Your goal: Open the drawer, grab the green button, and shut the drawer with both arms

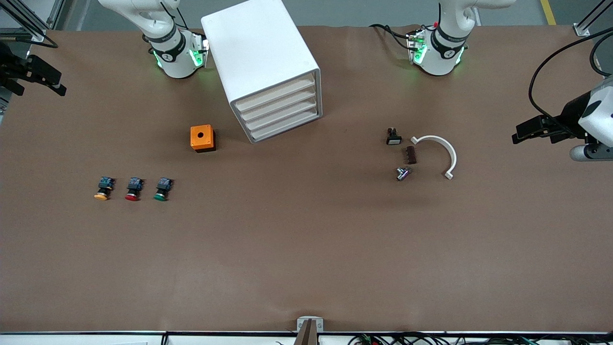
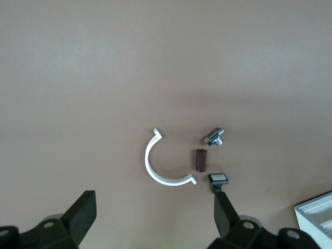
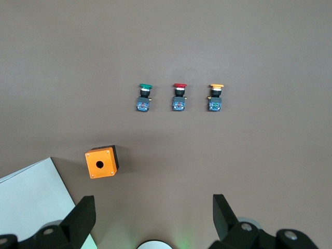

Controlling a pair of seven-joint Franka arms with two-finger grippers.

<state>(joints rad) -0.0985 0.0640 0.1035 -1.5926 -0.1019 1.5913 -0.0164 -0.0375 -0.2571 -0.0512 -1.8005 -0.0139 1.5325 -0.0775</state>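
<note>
White drawer cabinet (image 1: 268, 72): we see all its drawers shut. The green button (image 1: 162, 189) lies on the desk, in a row beside a red button (image 1: 133, 189), nearer the camera than the cabinet. That fits either a finished job or an early stage. Left end effector (image 1: 527, 130) and right end effector (image 1: 45, 79) wait with fingers spread, holding nothing.
</note>
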